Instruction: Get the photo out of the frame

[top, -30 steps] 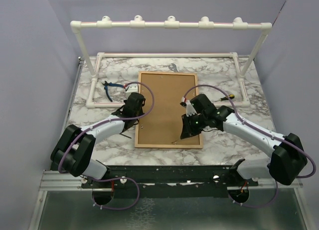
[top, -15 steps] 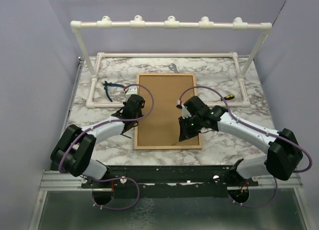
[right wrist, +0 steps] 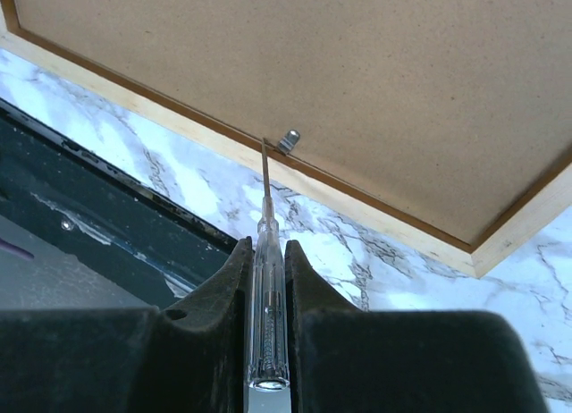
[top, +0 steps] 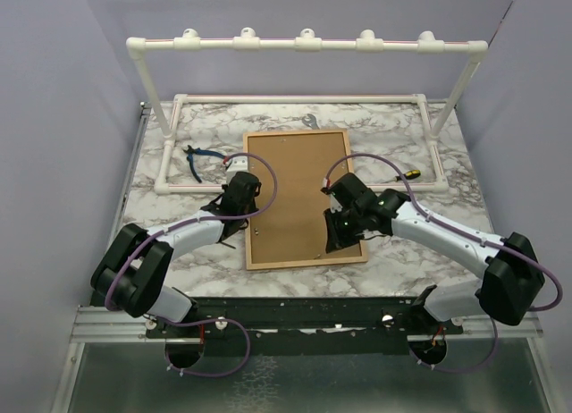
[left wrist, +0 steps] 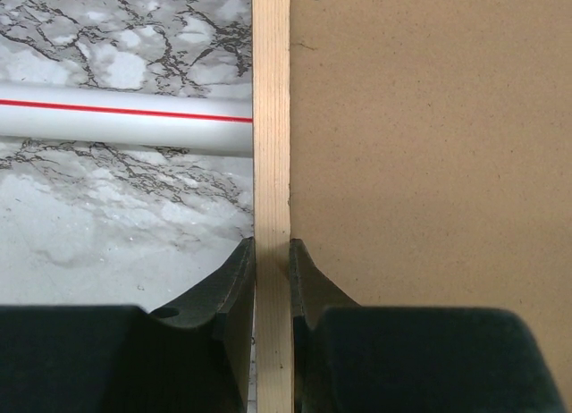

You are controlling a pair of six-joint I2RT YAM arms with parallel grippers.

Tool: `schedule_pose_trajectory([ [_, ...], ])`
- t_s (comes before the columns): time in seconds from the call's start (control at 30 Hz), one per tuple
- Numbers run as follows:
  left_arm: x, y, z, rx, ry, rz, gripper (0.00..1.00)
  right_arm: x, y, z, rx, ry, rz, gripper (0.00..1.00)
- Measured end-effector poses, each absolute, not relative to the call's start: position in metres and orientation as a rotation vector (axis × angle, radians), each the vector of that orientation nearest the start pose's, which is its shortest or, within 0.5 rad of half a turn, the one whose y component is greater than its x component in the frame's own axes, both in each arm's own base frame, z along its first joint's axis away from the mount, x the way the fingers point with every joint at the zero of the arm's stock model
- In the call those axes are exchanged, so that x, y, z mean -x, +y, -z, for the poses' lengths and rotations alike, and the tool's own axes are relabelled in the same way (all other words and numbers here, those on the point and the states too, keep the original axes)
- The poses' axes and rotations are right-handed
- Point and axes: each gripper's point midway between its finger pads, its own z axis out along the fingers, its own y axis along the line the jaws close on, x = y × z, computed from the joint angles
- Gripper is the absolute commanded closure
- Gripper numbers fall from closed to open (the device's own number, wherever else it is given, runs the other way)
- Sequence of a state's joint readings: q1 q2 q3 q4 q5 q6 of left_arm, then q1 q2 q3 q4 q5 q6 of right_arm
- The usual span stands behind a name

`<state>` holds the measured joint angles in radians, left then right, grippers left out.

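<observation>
— From where does your top camera look?
— From above and behind me, well back, facing down toward 12 o'clock over the whole white-and-grey marbled table [top: 384, 131]. The white plastic pipe rack [top: 268, 45] stands at 12.
— And your wrist cameras?
— Both sit very near. My left looks down at a slant on the 9 o'clock rail of the large rectangular picture frame, orange-brown wooden border, brown fibreboard back [left wrist: 429, 163]. My right slants toward 7 o'clock at its near rail. All three views share that back.
</observation>
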<state>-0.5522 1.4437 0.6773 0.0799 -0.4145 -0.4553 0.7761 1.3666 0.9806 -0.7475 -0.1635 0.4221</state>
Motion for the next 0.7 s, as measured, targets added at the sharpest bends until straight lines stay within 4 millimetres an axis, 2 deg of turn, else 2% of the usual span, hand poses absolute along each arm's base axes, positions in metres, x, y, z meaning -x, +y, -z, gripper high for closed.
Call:
schedule_pose_trajectory([
  [0.7,-0.343,-0.147,-0.066,0.083,2.184,0.085,1.0,-0.172,0.205,-0.103,0.481,2.795,-0.36,0.99],
])
